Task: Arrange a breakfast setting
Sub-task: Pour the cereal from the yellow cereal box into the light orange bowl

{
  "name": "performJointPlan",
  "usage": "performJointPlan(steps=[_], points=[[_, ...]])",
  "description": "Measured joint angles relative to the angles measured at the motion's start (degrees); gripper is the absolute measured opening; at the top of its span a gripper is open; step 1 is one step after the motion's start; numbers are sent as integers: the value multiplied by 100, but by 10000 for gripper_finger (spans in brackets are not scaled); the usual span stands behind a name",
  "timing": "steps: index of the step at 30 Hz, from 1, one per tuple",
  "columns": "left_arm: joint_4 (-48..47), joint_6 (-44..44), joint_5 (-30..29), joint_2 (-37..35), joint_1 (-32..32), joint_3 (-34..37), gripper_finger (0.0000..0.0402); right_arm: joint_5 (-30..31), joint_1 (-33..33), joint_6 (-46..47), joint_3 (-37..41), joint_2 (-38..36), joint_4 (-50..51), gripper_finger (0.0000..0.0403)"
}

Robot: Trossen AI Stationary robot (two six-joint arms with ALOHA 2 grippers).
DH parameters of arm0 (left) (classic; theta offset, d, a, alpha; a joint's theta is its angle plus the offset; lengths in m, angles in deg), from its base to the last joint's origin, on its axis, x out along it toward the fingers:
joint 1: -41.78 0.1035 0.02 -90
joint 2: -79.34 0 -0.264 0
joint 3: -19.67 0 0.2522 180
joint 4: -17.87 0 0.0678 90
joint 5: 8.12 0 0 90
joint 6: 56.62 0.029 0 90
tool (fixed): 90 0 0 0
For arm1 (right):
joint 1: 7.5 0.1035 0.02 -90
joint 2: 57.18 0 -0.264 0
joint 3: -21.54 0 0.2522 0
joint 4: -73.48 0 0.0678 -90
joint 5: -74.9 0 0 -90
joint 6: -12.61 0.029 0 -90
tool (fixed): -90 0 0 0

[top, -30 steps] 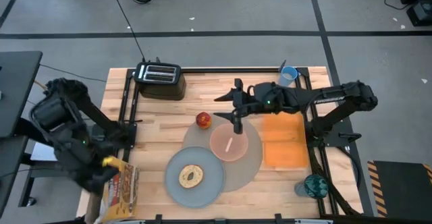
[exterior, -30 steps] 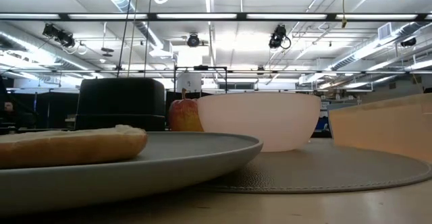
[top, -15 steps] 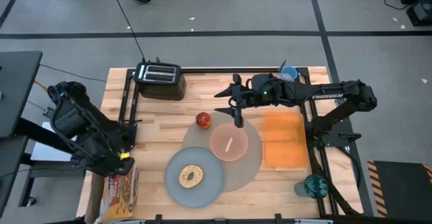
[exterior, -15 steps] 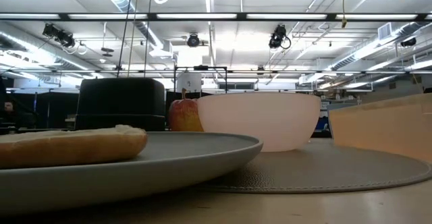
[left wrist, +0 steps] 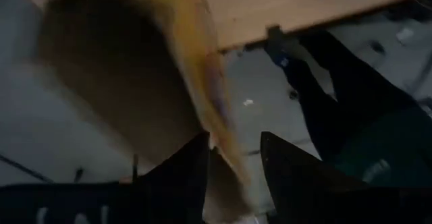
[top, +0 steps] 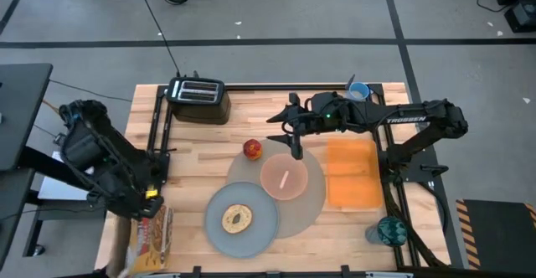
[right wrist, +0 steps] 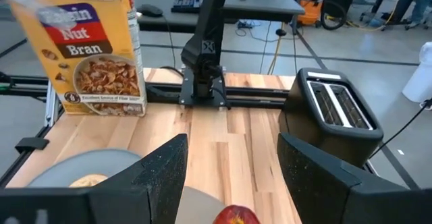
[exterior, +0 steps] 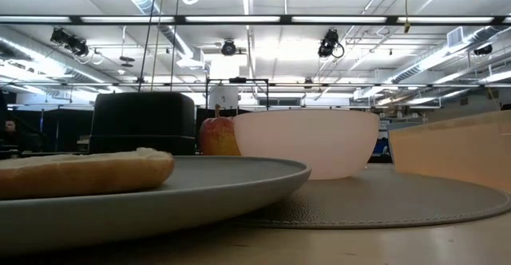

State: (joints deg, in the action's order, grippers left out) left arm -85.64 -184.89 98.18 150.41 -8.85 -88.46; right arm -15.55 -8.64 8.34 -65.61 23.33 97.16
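The yellow cereal box [top: 151,234] stands at the table's near left corner and shows upright in the right wrist view [right wrist: 84,55]. My left gripper [top: 151,196] is shut on its top. The tan placemat [top: 311,201] carries the pink bowl [top: 285,177]. The grey plate [top: 251,232] holds the bagel [top: 237,219] and overlaps the placemat's near left side. The red apple [top: 252,149] lies beside the mat. The light-blue cup [top: 358,92] stands at the far right. My right gripper [top: 295,142] is open and empty above the bowl's far side. My left gripper pinches the cereal box's top edge [left wrist: 217,140] between its two fingers, coming from above. The box stands nearly upright below the gripper, its bottom [right wrist: 101,110] on the table.
A black toaster [top: 199,99] stands at the far left. An orange bin stands right of the placemat. A teal object [top: 387,228] sits at the near right corner. Bare wood shows between the toaster and the cereal box.
My left gripper has gone toward the table's right and far edges with the cereal box's top, tipping the box more upright. My right gripper has stayed almost still above the bowl's far side.
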Motion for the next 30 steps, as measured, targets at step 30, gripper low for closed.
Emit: performJointPlan(steps=[30], points=[[-17, 1370, -571, -24, 33, -146, 4, 114, -230, -934, 0, -562, 75, 236]])
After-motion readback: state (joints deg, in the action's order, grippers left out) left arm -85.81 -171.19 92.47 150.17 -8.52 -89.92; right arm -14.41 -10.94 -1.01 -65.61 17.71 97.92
